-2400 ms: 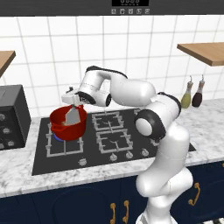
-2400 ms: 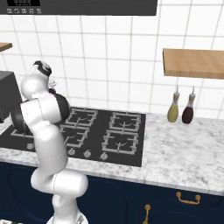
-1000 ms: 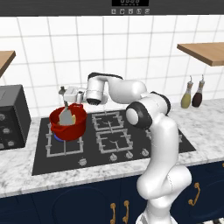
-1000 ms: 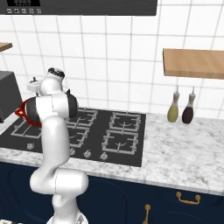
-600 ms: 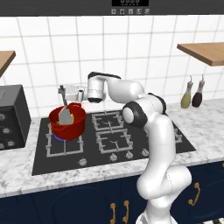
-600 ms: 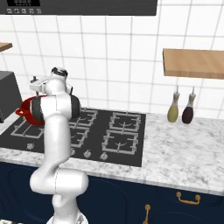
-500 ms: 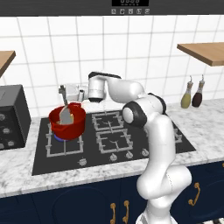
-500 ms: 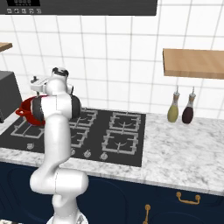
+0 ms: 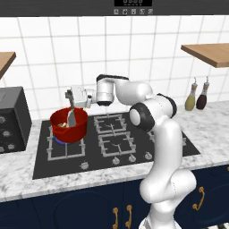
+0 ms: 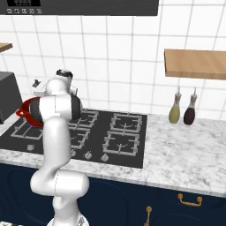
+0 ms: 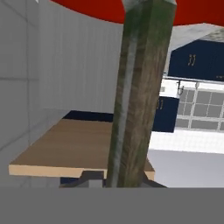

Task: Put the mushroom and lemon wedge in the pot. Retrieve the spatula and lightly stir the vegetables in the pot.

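Observation:
The red pot [image 9: 74,132] stands on the front left burner of the hob; in the right base view a part of the pot [image 10: 24,111] peeks out behind the arm. My gripper [image 9: 70,95] reaches in sideways from the right, just above the rim, shut on the top of the spatula [image 9: 71,117]. The dark handle hangs almost upright and the grey blade dips into the pot. In the hand view the spatula [image 11: 135,96] handle runs up between my gripper [image 11: 119,178] tips toward the red pot [image 11: 100,8]. Pale, yellowish pieces of food can be made out inside the pot.
A black hob [image 9: 134,147] spans the marble counter. A dark appliance [image 9: 10,117] stands close to the pot's left. Two bottles [image 9: 197,95] stand at the back right under a wooden shelf [image 9: 210,53]. The tiled wall rises right behind the pot.
The arm has stretched out and the wrist turned, so the spatula went from tilted to nearly upright. In the last half second the blade moved only slightly inside the pot.

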